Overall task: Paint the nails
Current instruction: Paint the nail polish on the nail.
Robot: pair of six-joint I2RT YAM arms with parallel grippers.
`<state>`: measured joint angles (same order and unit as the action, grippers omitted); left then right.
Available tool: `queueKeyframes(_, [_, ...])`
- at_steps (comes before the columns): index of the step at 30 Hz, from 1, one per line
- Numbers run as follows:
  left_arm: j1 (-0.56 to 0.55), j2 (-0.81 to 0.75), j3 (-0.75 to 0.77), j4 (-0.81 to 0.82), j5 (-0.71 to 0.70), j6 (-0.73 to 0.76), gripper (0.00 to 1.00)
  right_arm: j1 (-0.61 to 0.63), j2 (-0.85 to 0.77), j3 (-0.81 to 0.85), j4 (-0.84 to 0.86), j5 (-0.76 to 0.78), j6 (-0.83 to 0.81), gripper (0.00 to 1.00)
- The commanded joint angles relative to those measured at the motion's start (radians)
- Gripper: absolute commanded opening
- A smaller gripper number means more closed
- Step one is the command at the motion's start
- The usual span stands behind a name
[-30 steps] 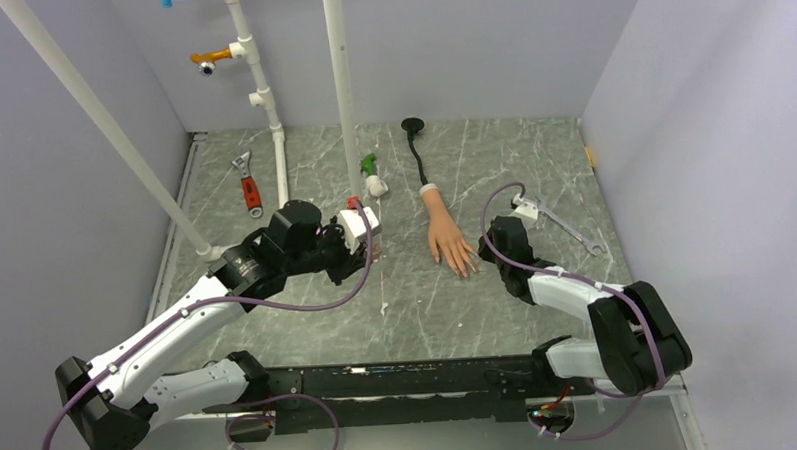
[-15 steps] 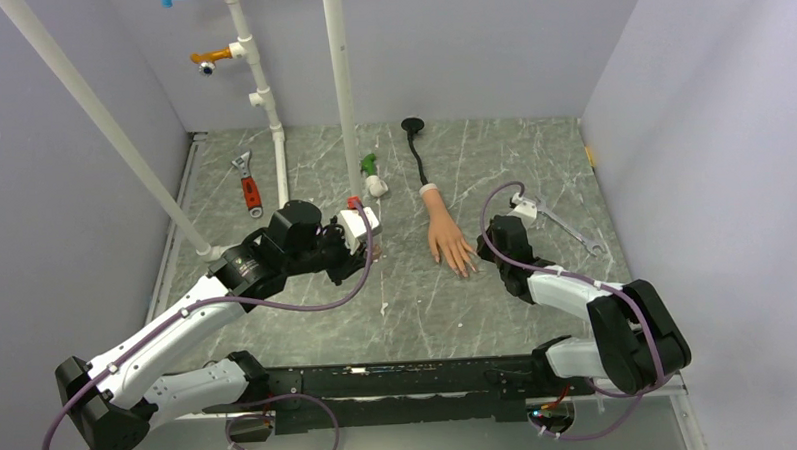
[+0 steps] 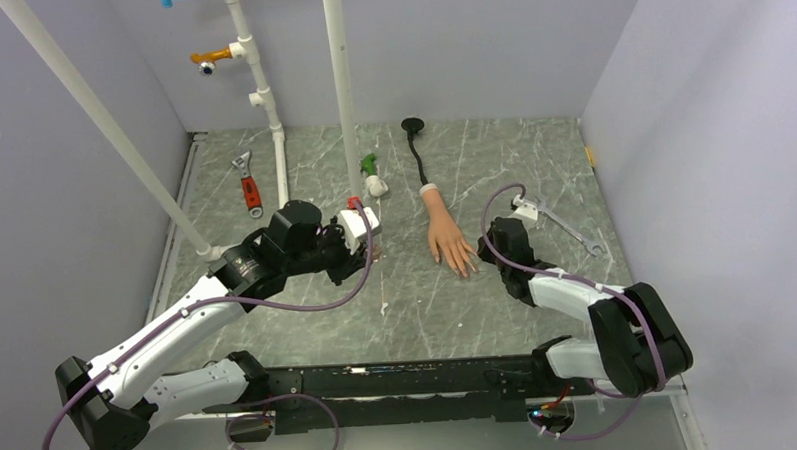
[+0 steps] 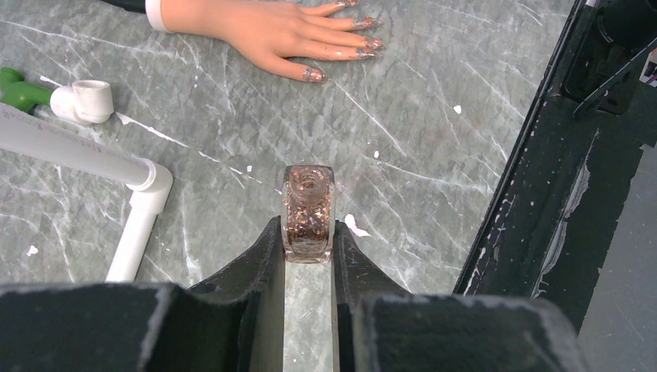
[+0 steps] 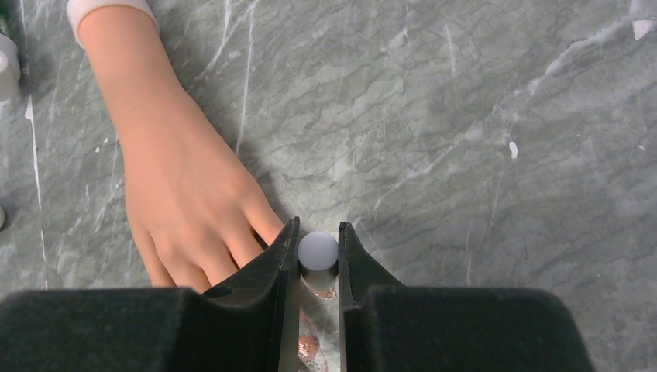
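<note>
On the grey marbled table [image 3: 417, 294], just ahead of your right arm, the mannequin hand [image 3: 446, 238] lies palm down. Its black stem [image 3: 418, 154] runs toward the back wall and its fingers point at the near edge. Your right gripper [image 5: 318, 232] is clamped on a small white cap [image 5: 318, 250] and sits right over the fingertips, at the outer side of the hand. Whether anything under the cap touches a finger, you cannot tell from these views. The nails [image 4: 364, 53] look speckled with copper glitter in the left wrist view, and one such nail shows between the right jaws. Your left gripper [image 4: 307, 232] sits apart to the left of the hand, closed on the uncapped bottle [image 4: 308, 209] of glitter polish, near a white pipe [image 4: 77, 151].
</note>
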<state>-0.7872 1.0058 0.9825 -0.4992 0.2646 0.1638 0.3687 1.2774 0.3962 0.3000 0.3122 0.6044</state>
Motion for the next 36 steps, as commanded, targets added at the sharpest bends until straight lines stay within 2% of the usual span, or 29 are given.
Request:
queueKeyframes(1, [-0.005, -0.006, 0.052, 0.015, 0.008, 0.007, 0.00, -0.005, -0.036, -0.031, 0.030, 0.019, -0.002, 0.00])
queueKeyframes(12, [-0.004, -0.010, 0.050, 0.013, 0.033, 0.015, 0.00, -0.006, -0.062, -0.039, 0.006, 0.015, 0.000, 0.00])
queueKeyframes(23, [-0.007, -0.046, 0.035, 0.036, 0.123, 0.028, 0.00, -0.005, -0.286, 0.063, -0.163, -0.030, -0.047, 0.00])
queueKeyframes(31, [-0.006, -0.082, 0.019, 0.055, 0.157, 0.033, 0.00, -0.007, -0.347, 0.227, -0.243, -0.185, -0.047, 0.00])
queueKeyframes(34, [-0.007, -0.082, 0.025, 0.056, 0.203, 0.029, 0.00, -0.006, -0.347, 0.294, -0.230, -0.295, -0.047, 0.00])
queueKeyframes(36, [-0.007, -0.087, 0.025, 0.062, 0.222, 0.022, 0.00, -0.005, -0.348, 0.333, -0.202, -0.437, -0.060, 0.00])
